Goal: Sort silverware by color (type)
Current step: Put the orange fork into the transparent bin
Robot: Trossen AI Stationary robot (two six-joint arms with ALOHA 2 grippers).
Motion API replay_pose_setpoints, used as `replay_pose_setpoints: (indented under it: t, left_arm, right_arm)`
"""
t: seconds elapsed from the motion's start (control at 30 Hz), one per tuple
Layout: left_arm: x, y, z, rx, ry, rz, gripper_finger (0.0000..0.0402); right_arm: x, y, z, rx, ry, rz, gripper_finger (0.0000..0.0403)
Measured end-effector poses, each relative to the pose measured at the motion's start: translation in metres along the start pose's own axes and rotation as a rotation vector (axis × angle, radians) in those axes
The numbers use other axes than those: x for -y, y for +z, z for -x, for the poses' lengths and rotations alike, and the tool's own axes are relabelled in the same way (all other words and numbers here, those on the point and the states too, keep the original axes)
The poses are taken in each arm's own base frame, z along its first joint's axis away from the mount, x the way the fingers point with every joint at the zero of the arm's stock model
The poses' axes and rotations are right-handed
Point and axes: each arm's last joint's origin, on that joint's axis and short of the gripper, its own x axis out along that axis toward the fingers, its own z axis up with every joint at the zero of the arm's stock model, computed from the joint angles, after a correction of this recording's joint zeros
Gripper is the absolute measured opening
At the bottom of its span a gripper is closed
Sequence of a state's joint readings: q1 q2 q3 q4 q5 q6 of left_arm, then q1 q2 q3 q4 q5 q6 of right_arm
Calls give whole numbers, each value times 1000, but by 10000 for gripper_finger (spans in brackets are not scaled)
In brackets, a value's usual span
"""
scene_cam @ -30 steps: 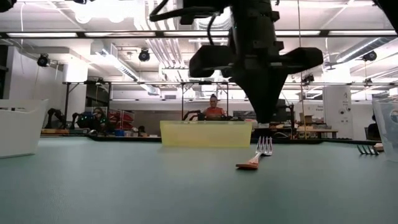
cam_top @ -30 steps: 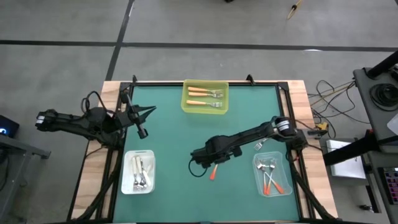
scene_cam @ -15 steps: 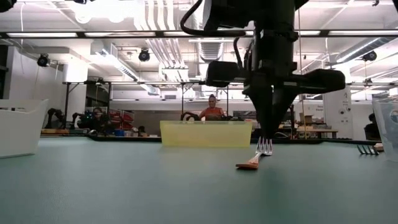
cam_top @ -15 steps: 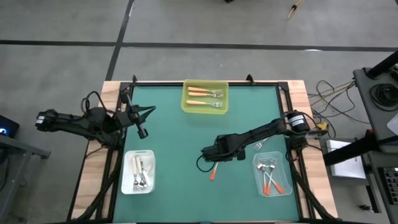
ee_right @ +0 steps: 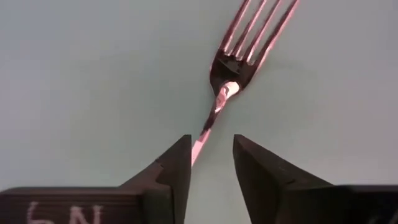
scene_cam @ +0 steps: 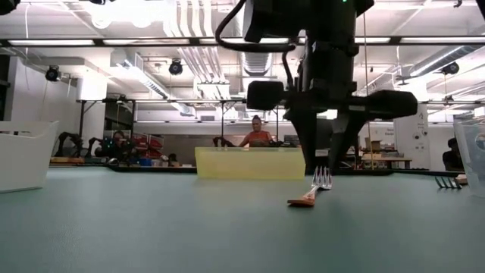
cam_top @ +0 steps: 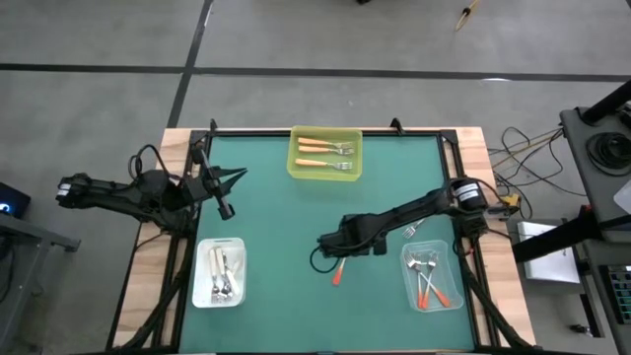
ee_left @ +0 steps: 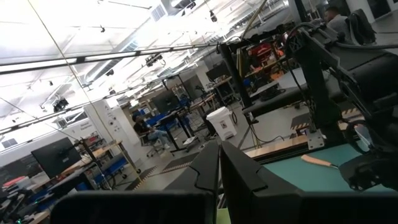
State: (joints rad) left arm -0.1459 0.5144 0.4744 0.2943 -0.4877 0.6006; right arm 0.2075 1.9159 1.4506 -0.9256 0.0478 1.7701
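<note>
While left gripper (cam_top: pixel 226 209) waits, jaws together, right gripper (ee_right: pixel 210 163) jaws apart astride red-orange fork (ee_right: pixel 239 68)

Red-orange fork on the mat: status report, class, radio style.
Right gripper open, fingers either side of the red-orange fork, which lies on the green mat. Left gripper shut, parked at the table's left edge. Nothing blocking the fork.

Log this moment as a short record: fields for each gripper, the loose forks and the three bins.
right gripper: open, fingers either side of the red-orange fork's neck
left gripper: shut, idle near table's left edge
second loose fork: by clear bin
yellow bin: light orange forks
white bin: white forks
clear bin: red-orange forks
</note>
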Motion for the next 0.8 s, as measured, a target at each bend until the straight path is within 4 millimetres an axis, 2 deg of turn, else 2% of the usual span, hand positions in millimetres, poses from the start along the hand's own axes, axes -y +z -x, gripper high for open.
replay_pose_setpoints:
  t: [0.2, 0.37, 0.8]
  left_arm:
    - [0, 0, 0, 0, 0, 0, 0]
    - [0, 0, 0, 0, 0, 0, 0]
    - [0, 0, 0, 0, 0, 0, 0]
  right_arm:
    - [-6, 4, -16, 5, 6, 11, 127]
    - [-8, 9, -19, 2, 2, 0, 128]
    - [-9, 12, -19, 5, 3, 18, 89]
